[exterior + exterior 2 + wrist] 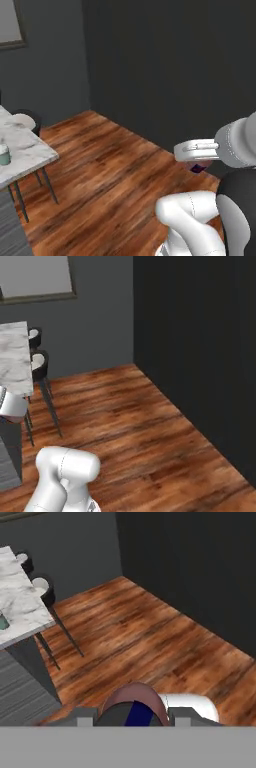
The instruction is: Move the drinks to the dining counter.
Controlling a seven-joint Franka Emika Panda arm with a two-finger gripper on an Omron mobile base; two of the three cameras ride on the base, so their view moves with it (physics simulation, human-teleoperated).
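Two drinks: one teal cup [4, 154] stands on the marble counter [27, 147], near its edge. One purple container [134, 708] sits clamped in the closed gripper [134, 718], above the wood floor [115, 165]

Arm folded, elbow low, forearm raised at right edge of left base view. Hand [199, 159] level above floor, pointing left, closed on dark-purple drink container [134, 708] between fingers [86, 716].
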